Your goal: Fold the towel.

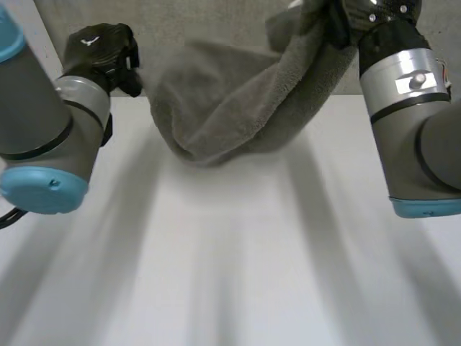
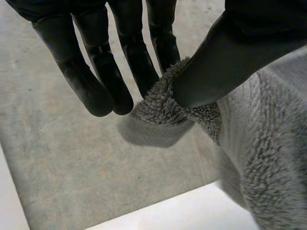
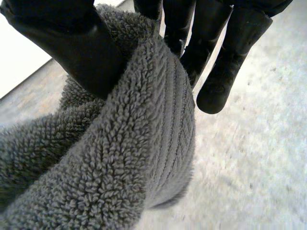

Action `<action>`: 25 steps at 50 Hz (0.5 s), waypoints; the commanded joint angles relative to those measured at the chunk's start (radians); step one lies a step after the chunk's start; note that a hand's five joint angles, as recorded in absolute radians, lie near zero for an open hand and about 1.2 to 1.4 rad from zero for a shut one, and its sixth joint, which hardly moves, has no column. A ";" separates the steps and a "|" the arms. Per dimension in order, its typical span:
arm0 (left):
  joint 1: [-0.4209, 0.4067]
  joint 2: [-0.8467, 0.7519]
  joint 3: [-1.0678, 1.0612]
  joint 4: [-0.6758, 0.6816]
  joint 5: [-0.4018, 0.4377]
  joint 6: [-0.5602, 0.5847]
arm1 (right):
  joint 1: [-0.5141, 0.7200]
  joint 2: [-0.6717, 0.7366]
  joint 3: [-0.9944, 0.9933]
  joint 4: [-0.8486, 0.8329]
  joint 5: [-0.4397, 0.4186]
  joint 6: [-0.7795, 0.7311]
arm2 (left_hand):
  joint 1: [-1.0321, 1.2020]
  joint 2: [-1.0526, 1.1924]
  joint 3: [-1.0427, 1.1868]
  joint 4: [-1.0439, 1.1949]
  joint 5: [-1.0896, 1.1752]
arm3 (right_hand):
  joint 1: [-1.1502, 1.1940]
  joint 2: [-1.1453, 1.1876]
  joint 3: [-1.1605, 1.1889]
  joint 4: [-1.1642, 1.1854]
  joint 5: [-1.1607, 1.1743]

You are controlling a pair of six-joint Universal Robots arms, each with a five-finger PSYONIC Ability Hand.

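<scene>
At far left I see the left hand (image 1: 101, 50) raised, its straight fingers (image 2: 139, 57) and thumb pinching a rolled edge of the grey towel (image 1: 238, 101); the towel sags between both hands, its low fold over the far part of the white table (image 1: 230, 252); at far right the right hand (image 1: 378, 11) sits higher, thumb and fingers (image 3: 216, 57) clamped on a bunched part.

Grey towel (image 1: 238, 108) (thick, looped pile) hangs bunched, sagging low between its raised ends.
</scene>
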 commanded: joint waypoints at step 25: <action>0.020 0.337 -0.789 0.000 0.284 0.274 | -0.281 -0.007 0.191 0.809 -0.276 -0.231 | -0.928 -0.986 -1.059 -1.025 -1.150 | -1.114 -1.116 -1.136 -1.149 -1.120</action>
